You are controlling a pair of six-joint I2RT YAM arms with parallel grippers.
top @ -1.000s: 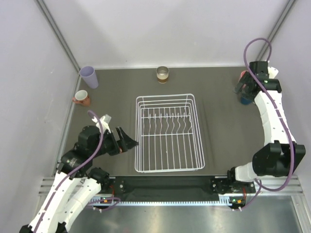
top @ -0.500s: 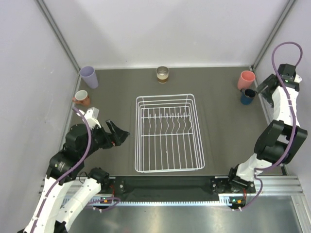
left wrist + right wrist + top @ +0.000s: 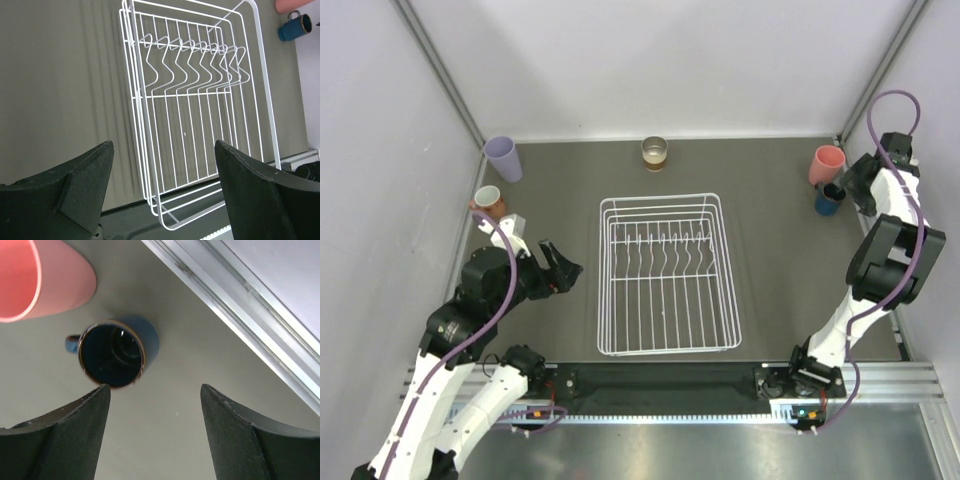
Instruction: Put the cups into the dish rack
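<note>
"Since the rack [image 3: 660, 197] holds no cup yet, which arm is nearer one?"
"The right gripper [image 3: 154, 387], far right. Its fingers are apart and empty above the upright blue mug [image 3: 112, 355] — it sits left of their gap. The left gripper [image 3: 162, 146] — wide, empty — faces the rack."

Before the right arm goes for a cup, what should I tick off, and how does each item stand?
1. Open, empty right hand: ok.
2. Upright dark blue mug, mouth up: ok.
3. Mug centred between that hand's fingers: not ok, it sits off toward one finger.
4. Clear path past the pink tumbler: cannot tell, it stands close by.
5. No cups in the dish rack: ok.
6. Open, empty left hand: ok.
</note>
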